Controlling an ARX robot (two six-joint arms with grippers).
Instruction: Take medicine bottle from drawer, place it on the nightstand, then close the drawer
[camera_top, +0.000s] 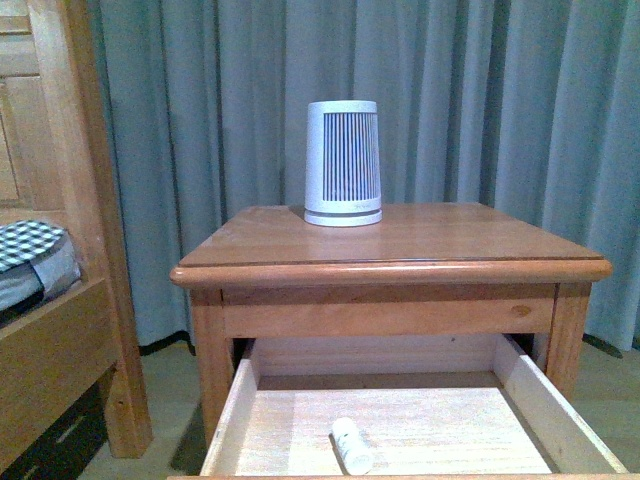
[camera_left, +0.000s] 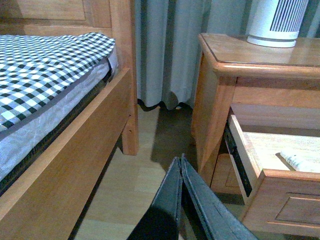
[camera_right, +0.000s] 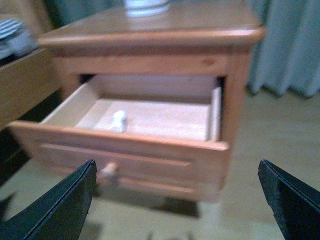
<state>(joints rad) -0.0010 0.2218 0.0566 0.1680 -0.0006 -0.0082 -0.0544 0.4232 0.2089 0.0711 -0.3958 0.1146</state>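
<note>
Reaching for the medicine bottle (camera_top: 352, 446) is the step in hand, so bring your right pincer (camera_right: 176, 167) over the front of the drawer (camera_top: 236, 410), which stands pulled well out of the nightstand (camera_top: 205, 340). The bottle lies on its side on the pale drawer floor, at 6 o'clock in the front view. It sits near the front panel and apart from both side walls, its length running roughly from 11 to 5 o'clock. Your right pincer gapes wide and empty, hovering in front of the drawer, short of the bottle. Turn the wrist so the fingers close across the bottle's narrow girth, not along its length. Descend from above once you have cleared the front panel. It is round and will likely roll if one finger touches first, so centre it and close gently. For the set-down, the surface (camera_top: 450, 240) is bare at 3 and 9 o'clock of the ribbed device (camera_top: 343, 162), which stands toward the back. Your left pincer (camera_left: 180, 165) has its fingers pressed together on nothing, well above the floor, held back in front of the gap between bed and nightstand. Keep it out of the way.
</note>
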